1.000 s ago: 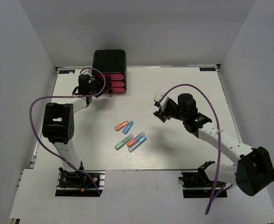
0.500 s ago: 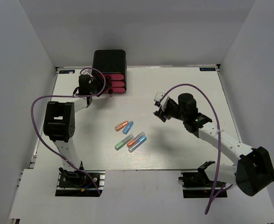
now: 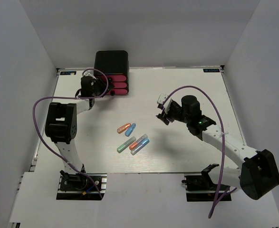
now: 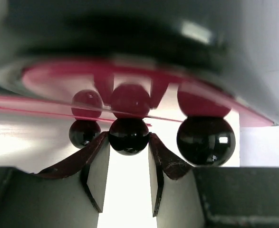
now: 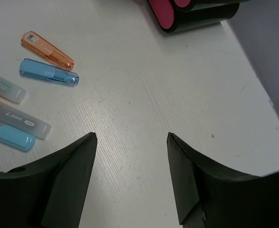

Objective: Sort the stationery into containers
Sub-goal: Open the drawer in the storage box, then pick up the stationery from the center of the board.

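Note:
The glossy black box (image 3: 111, 61) stands at the table's far left with three pink-red drawers (image 3: 119, 85) facing me. My left gripper (image 3: 105, 88) is at the drawer fronts. In the left wrist view its fingertips press both sides of the middle black knob (image 4: 129, 135), between the left knob (image 4: 84, 133) and the right knob (image 4: 206, 141). Highlighters lie mid-table: orange (image 3: 124, 128), blue (image 3: 130, 129), green (image 3: 124, 145), an orange-and-clear one (image 3: 139, 140) and a blue-and-clear one (image 3: 140, 145). My right gripper (image 5: 131, 137) hangs open over bare table, right of the highlighters.
The right wrist view shows the orange highlighter (image 5: 47, 44) and blue highlighter (image 5: 49, 72) at upper left, and a corner of the black box (image 5: 201, 12) at the top. Grey walls close in the table on three sides. A purple cable loops over each arm.
The left arm's elbow has shifted slightly right and toward the box; its gripper stays at the knobs. The right arm and highlighters have not moved.

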`<action>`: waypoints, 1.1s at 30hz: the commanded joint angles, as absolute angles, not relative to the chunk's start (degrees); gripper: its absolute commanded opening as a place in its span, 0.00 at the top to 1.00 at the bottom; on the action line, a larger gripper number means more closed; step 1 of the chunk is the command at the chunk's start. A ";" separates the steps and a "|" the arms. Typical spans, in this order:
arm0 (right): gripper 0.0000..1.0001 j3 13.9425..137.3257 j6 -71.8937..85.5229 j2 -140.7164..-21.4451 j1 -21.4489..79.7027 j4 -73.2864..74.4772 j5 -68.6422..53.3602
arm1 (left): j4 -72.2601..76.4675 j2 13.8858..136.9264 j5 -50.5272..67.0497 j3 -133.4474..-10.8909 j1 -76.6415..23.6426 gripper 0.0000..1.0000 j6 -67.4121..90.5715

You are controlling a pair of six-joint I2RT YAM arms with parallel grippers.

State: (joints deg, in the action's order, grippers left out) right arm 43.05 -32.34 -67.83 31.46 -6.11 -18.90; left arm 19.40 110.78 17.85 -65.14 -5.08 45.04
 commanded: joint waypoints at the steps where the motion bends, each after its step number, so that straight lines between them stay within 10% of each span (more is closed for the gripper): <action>1: 0.33 42.01 -33.13 -66.18 31.03 -7.03 -21.18 | 20.04 106.97 18.36 -61.63 -4.92 0.74 43.69; 9: 0.29 40.17 -41.31 -65.74 31.38 -2.20 -32.52 | 21.27 98.97 18.98 -51.16 -4.92 0.74 41.40; 16: 0.24 42.36 -50.07 -68.99 31.55 2.54 -40.59 | 19.69 97.12 18.98 -49.84 -4.92 0.25 41.40; 33: 0.50 66.35 -88.32 -96.67 37.61 26.62 -47.12 | 8.01 71.56 18.46 -35.08 -4.92 0.23 36.13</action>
